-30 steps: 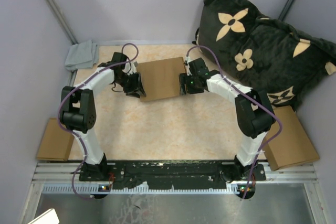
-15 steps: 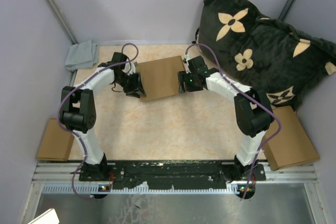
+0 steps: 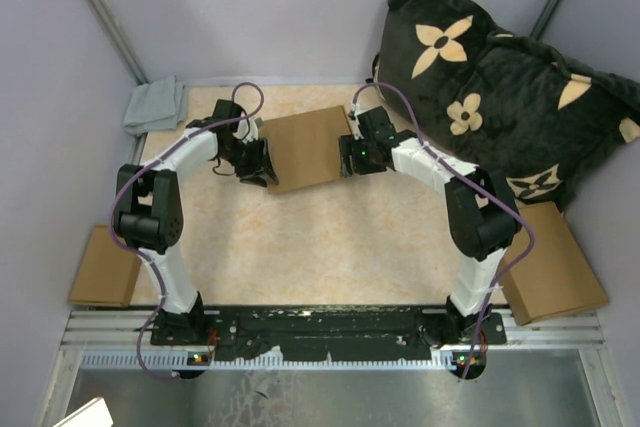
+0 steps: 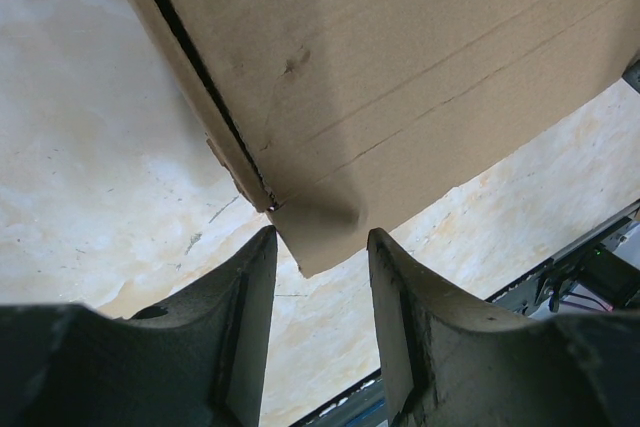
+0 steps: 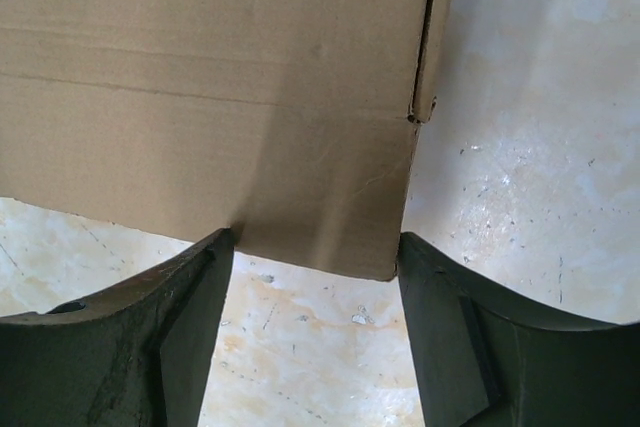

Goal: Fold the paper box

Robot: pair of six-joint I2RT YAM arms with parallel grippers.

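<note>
Two arms work here, each with one end effector, and there is a single paper box [image 3: 307, 150], folded shut, lying flat on the far middle of the tabletop [image 3: 320, 247] between them. Around it are one grey cloth [image 3: 155, 105] at the far left corner, one black pillow [image 3: 500, 87] with tan flower shapes at the far right, one other brown box [image 3: 555, 272] off the right edge and one smaller flat cardboard piece [image 3: 103, 267] off the left edge. From above the paper box looks close to square, a little longer from left to right. It is turned slightly, so that its right end lies farther away than its left. The left end effector [image 3: 266, 167] sits at the box's near left corner and the right end effector [image 3: 346, 159] at its right side. Both have their jaws moderately wide and clamp nothing. In the left wrist view the corner dips into the gap between the fingers [image 4: 250, 297], with tabletop showing on both sides of it. In the right wrist view the box's edge spans the gap at the level of the fingertips [image 5: 200, 267]. Whether the tips actually press on the cardboard cannot be told. Both wrist views cut the box off at the top, and from above the end effectors cover parts of its side edges. The right arm and the pillow hide part of the other brown box.
</note>
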